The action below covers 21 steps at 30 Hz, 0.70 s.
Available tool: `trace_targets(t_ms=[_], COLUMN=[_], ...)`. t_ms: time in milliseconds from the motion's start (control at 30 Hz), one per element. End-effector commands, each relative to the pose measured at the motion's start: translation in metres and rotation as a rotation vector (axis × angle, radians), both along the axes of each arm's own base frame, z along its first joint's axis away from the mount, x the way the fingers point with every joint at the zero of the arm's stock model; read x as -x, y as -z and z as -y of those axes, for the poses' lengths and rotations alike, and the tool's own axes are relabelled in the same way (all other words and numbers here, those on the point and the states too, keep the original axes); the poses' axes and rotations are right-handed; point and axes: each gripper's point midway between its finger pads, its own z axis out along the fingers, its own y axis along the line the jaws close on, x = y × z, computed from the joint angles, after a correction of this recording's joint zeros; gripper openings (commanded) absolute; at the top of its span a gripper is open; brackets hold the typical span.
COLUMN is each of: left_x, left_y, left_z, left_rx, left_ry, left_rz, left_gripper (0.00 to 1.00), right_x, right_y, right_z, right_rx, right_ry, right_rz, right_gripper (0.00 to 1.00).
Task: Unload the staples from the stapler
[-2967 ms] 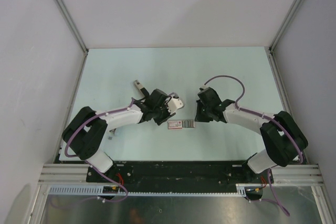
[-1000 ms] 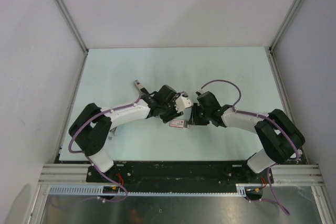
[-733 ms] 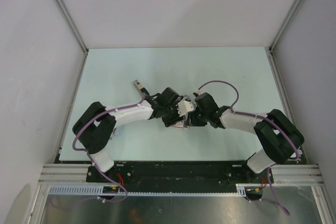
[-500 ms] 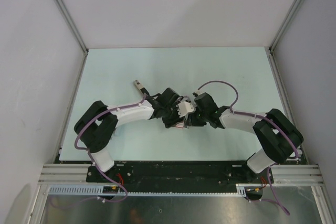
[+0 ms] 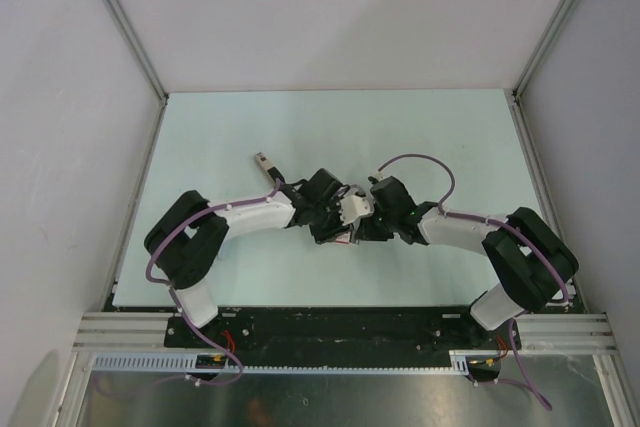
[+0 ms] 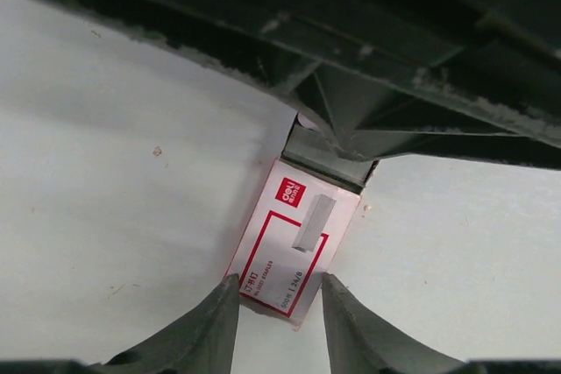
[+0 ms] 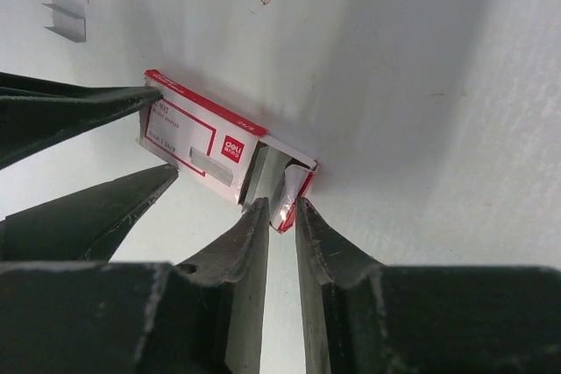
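The box of staples is a small flat white piece with red edging, lying on the pale table. Its dark grey metal part [image 6: 329, 159] sticks out of the far end. My left gripper [image 6: 279, 279] stands over the near end, its fingertips [image 6: 226, 291] pressed against both long sides. In the right wrist view the box of staples lies slanted, and my right gripper [image 7: 281, 204] is nearly closed on the flap end beside the grey part [image 7: 267, 177]. From above, both grippers meet over the box of staples and hide most of it.
A short loose strip of staples [image 7: 66, 22] lies on the table beyond the box of staples. A small grey piece [image 5: 262, 160] sits at the back left of the arms. The pale table [image 5: 330, 127] is walled on three sides.
Both arms have drawn together over the box of staples. The right fingers have opened slightly at its flap end and the left fingers have opened slightly against its sides.
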Motion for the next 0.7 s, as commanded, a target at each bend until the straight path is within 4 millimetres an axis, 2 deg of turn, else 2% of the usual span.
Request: trace_targets(t_ms=[0,667], left_x=[0.008,0.007], left_y=[0.015,0.016], left_z=[-0.013,-0.034], left_rx=[-0.045,-0.083], left_ry=[0.029,0.003], left_rz=[-0.025,0.005], left_gripper=[0.45,0.36], right_x=[-0.004,-0.005], right_y=[0.008,0.012], right_z=[0.017,0.030], right_rx=[0.073,0.100], right_ry=[0.030,0.039], right_rz=[0.018,0.007], right_gripper=[0.22,0.21])
